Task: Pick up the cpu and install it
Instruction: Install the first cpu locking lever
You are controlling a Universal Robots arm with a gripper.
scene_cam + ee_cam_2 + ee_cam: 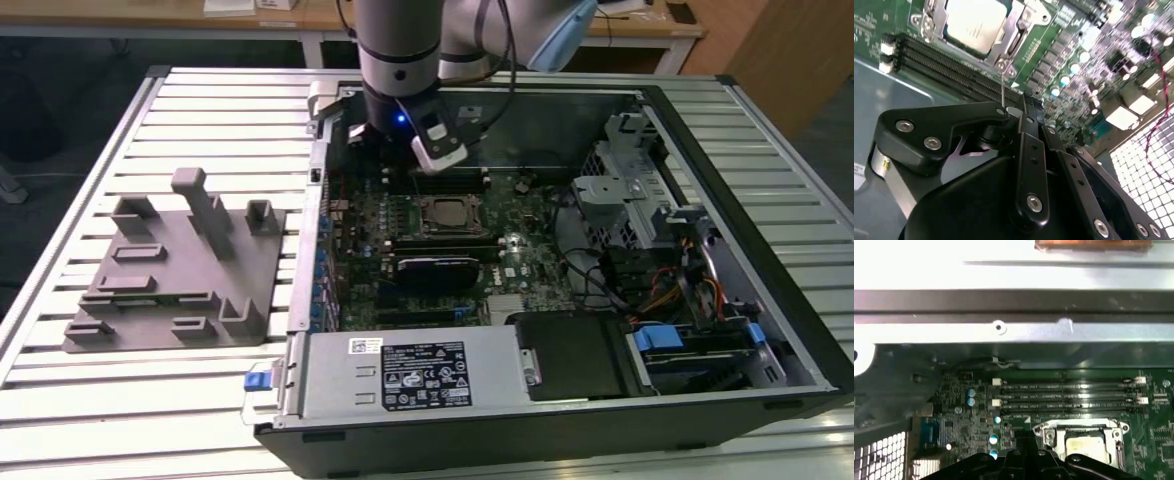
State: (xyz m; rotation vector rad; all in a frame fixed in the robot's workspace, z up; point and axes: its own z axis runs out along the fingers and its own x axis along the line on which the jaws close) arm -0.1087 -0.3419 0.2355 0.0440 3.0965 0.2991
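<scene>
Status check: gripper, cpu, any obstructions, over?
Gripper shut, empty, just off the socket. Cpu seated in socket. Nothing over it.

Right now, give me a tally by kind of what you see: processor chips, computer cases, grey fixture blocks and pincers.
cpu: 1
computer case: 1
grey fixture block: 1
pincer: 1
Total: 4

Cpu (975, 22) pale silver; motherboard (1074, 60) green; gripper (1030, 102) black; fixture block (167, 270) grey.
</scene>
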